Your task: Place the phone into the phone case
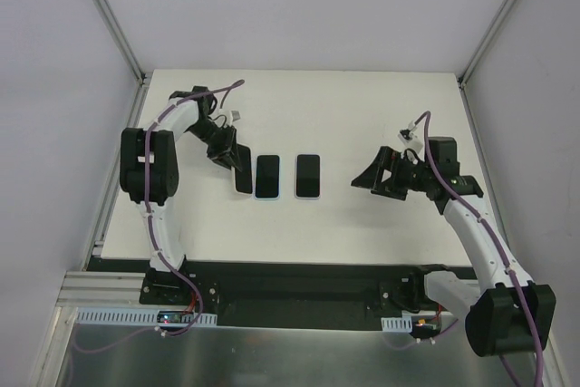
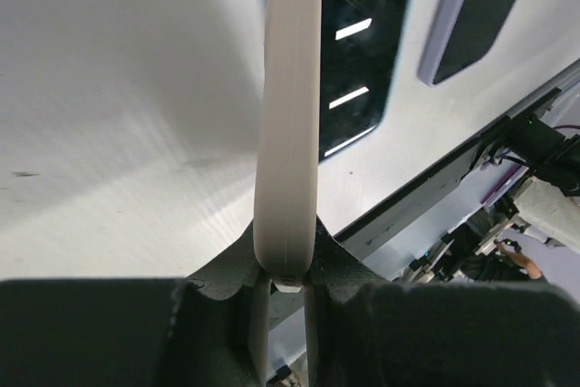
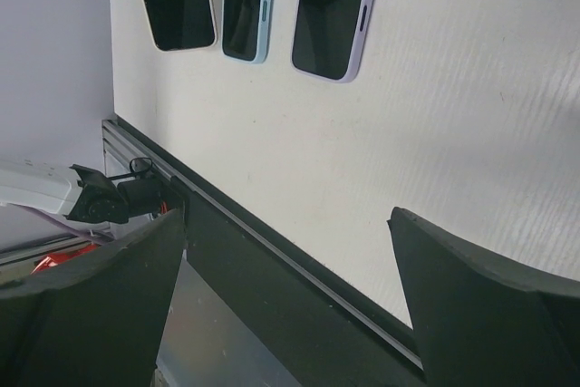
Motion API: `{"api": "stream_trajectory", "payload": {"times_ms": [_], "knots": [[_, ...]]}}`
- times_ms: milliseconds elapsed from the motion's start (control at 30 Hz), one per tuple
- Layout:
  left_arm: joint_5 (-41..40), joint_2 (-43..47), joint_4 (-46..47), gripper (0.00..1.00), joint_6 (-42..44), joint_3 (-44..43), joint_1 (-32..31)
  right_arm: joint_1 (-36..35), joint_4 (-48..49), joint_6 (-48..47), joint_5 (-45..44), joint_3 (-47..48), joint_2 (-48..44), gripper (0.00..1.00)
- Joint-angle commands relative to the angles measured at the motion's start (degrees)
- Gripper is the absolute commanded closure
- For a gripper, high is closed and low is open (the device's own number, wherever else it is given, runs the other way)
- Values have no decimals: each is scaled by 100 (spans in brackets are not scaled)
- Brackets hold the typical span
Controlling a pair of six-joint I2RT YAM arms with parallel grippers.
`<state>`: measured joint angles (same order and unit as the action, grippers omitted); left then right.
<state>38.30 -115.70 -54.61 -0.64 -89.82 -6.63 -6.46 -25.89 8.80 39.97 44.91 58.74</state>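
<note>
We note left gripper (image 2: 288, 285) clamping off-white-edged phone edge-on, just beside blue-rimmed phone (image 1: 266, 177); right gripper (image 1: 370, 172) splayed, well apart.

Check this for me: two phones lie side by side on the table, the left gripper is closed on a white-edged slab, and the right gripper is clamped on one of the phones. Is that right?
No. The right gripper is open and empty, clear of both the blue-edged phone and the purple-edged phone. The top view shows it. The rest stands.
</note>
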Motion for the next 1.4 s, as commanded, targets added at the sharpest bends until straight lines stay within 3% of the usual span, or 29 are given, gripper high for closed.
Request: {"api": "stream_trajectory", "payload": {"times_ms": [0,167,333,467,567,667,1033,1133,1233,1267,1367], "knots": [[-32,-76,-366,100,424,35,268,39,14,-80,187,-140,-38,4],[-51,-338,-357,100,522,79,294,31,14,-80,178,-114,-3,4],[-122,-813,-524,92,478,-211,303,31,171,16,222,-219,-64,4],[-367,-946,-542,81,372,-439,303,31,277,70,170,-272,-187,4],[-507,-998,-551,65,302,-615,303,31,207,52,108,-289,-161,4],[-701,-1060,-551,57,240,-764,303,31,198,69,117,-298,-135,4],[-1703,-656,-428,39,-356,-932,303,31,-21,-45,-85,-219,-205,4],[-1512,-244,114,41,-734,-748,294,31,-57,-71,-155,-254,-205,4],[-668,152,896,53,-1189,-300,277,31,-57,-62,-199,-298,-223,2],[-492,283,1082,72,-1349,-82,242,31,-57,-71,-200,-307,-223,2],[-385,399,1732,93,-1693,236,-64,31,-74,-124,-270,-333,-240,1]]}}
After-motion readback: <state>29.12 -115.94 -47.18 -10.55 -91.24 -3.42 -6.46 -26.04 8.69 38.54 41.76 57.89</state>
